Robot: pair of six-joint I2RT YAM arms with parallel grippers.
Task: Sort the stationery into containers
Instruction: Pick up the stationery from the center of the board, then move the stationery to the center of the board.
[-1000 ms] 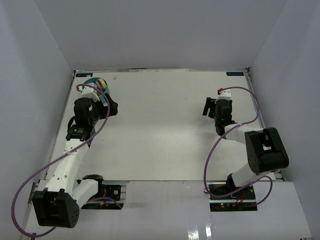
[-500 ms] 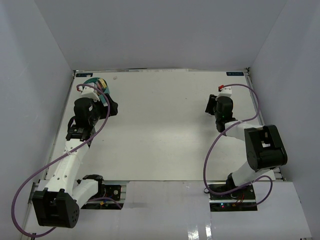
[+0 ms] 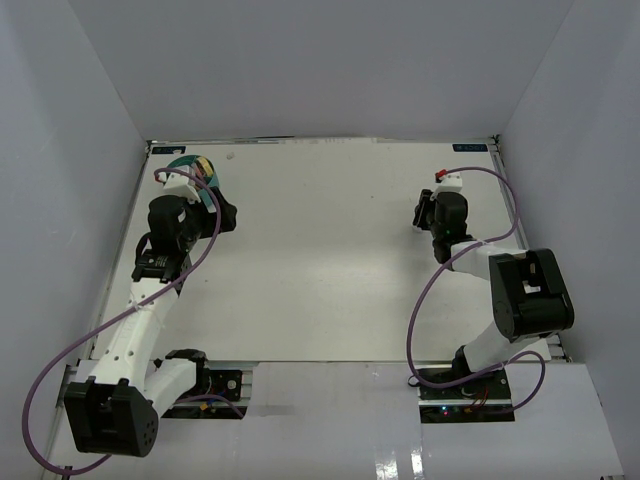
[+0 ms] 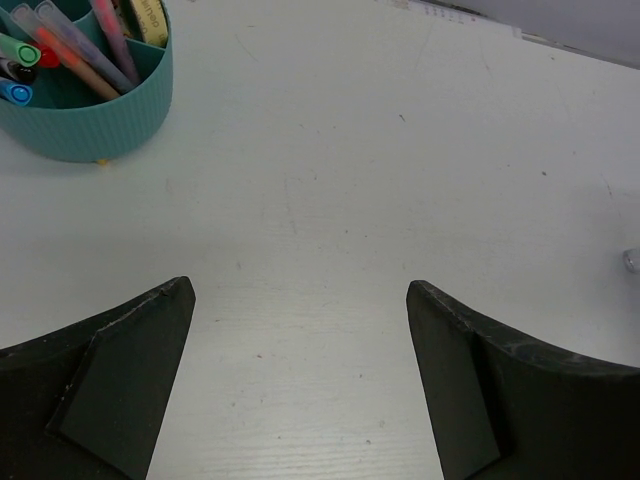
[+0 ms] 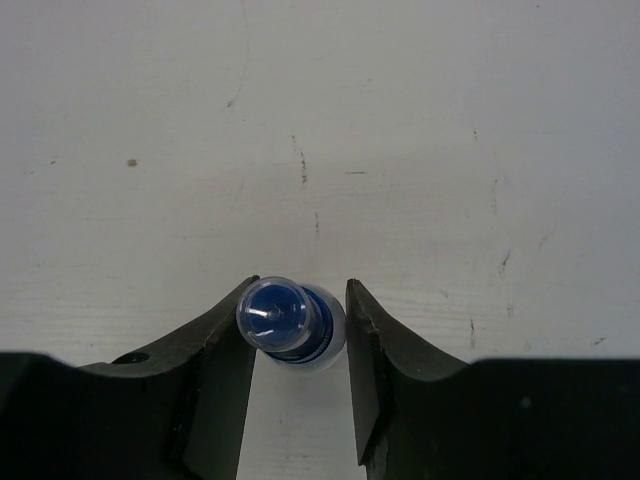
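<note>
The round teal organizer [image 4: 110, 115] stands at the table's far left corner [image 3: 186, 163] and holds several markers [image 4: 70, 50] with pink, red, green and blue caps, plus a cream tape roll [image 4: 148, 18]. My left gripper [image 4: 300, 295] is open and empty over bare table, just right of the organizer [image 3: 222, 213]. My right gripper [image 5: 298, 300] is shut on the small blue-capped bottle [image 5: 287, 318], which sits tilted between the fingers, low over the table at the far right. The arm hides the bottle in the top view. No stapler-like piece shows.
White walls close in the table on the left, back and right. A small pale speck [image 3: 232, 156] lies near the back edge, right of the organizer. A small grey bit [image 4: 632, 260] lies at the right edge of the left wrist view.
My right gripper has moved slightly toward the back wall, and its fingers have narrowed. The left arm has not moved.
</note>
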